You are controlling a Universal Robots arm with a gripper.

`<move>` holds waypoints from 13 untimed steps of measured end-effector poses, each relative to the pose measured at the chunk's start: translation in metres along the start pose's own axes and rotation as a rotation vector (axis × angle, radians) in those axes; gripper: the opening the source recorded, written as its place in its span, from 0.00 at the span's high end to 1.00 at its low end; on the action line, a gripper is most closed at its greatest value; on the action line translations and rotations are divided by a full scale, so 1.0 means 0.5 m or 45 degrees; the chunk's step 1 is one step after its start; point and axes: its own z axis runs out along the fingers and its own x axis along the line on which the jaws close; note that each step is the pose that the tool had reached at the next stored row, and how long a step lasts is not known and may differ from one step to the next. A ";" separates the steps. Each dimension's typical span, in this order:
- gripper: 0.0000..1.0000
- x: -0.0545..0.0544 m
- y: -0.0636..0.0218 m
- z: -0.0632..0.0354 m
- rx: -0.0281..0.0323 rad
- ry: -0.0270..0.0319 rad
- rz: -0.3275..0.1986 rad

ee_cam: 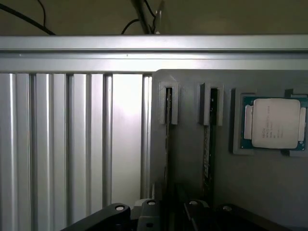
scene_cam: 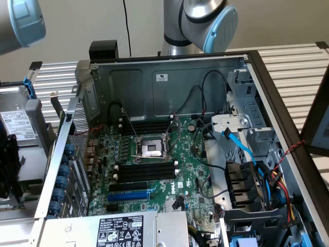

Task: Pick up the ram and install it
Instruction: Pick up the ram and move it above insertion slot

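While we are looking through the wrist view, we are seeing two thin green sticks standing on edge in a grey holder [ee_cam: 260, 187] that is lying on the ribbed metal counter [ee_cam: 72, 144]. The ram [ee_cam: 168, 120] is sitting in the slot nearer the holder's edge, and a second stick [ee_cam: 208, 144] is sitting in the slot beside it, the two apart and parallel. Beside the second stick, a processor chip [ee_cam: 275, 124] with a silver lid is resting in its own recess of the same holder. The pincer [ee_cam: 171, 214] is showing at the near end of the sticks, roughly in line with the ram, and we are not able to tell whether it is released, clenched or touching anything. In the exterior view, we are finding an open computer case [scene_cam: 139, 87] lying on the counter, with the arm [scene_cam: 205, 20] rising behind its back wall. Inside, the green motherboard [scene_cam: 185, 175] is lying flat. Its processor socket [scene_cam: 152, 148] is sitting between two banks of long black slots [scene_cam: 146, 170], and a blue slot [scene_cam: 128, 195] is running just beside the nearer bank. Blue and black cables [scene_cam: 240, 145] are trailing across the drive bay toward the exterior view's right.
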 end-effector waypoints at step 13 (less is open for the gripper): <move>0.76 -0.001 0.001 0.009 -0.0017 -0.0011 0.000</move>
